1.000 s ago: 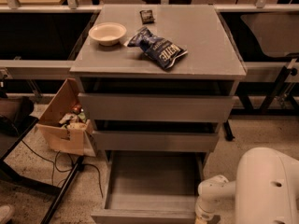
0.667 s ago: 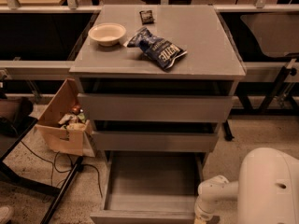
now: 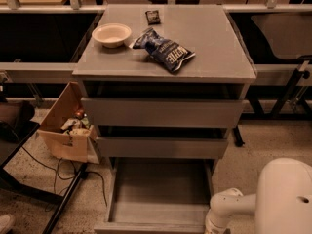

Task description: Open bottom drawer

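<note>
The gripper (image 3: pixel 215 226) sits at the very bottom edge of the view, on the end of the white arm (image 3: pixel 282 199), just beside the front right corner of the bottom drawer (image 3: pixel 161 186); it is cut off by the frame there, so I cannot tell whether it is open or closed, or whether it touches the drawer front at all. The bottom drawer stands well out from the cabinet, its bare grey floor and side walls showing and nothing lying in it, so the pull looks all but done. What seems left is to let go and back clear without nudging the drawer in again. Above it, the middle drawer (image 3: pixel 161 147) and top drawer (image 3: pixel 161 112) look only slightly out, and the cabinet top (image 3: pixel 214 57) carries a bowl (image 3: pixel 111 34) and a chip bag (image 3: pixel 165 51)
</note>
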Controlling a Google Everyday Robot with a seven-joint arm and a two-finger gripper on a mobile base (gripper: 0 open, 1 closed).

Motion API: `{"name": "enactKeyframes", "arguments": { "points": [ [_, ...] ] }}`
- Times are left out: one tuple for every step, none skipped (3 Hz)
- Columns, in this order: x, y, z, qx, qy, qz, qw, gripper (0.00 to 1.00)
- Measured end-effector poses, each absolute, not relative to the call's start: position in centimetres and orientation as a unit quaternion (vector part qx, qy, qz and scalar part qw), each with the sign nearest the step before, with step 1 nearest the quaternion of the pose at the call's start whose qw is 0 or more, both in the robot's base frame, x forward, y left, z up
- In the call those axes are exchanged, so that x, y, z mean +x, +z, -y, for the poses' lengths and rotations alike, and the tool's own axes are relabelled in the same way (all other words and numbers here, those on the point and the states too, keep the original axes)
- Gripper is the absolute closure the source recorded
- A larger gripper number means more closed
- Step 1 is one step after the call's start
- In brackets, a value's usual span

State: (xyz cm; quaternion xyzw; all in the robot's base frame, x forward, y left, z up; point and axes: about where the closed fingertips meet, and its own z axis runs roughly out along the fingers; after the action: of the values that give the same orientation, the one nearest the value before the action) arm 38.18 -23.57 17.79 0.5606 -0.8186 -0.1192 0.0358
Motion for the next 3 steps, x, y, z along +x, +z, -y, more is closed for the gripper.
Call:
{"name": "enactKeyframes", "arguments": {
  "points": [
    [37.5, 17.7, 23.7, 0.556, -0.125, 0.821, 0.037, 1.00],
    [36.9, 17.7, 23.8, 0.553, -0.129, 0.822, 0.039, 1.00],
    [36.0, 17.5, 23.1, 0.550, -0.143, 0.822, 0.035, 1.00]
  ]
}}
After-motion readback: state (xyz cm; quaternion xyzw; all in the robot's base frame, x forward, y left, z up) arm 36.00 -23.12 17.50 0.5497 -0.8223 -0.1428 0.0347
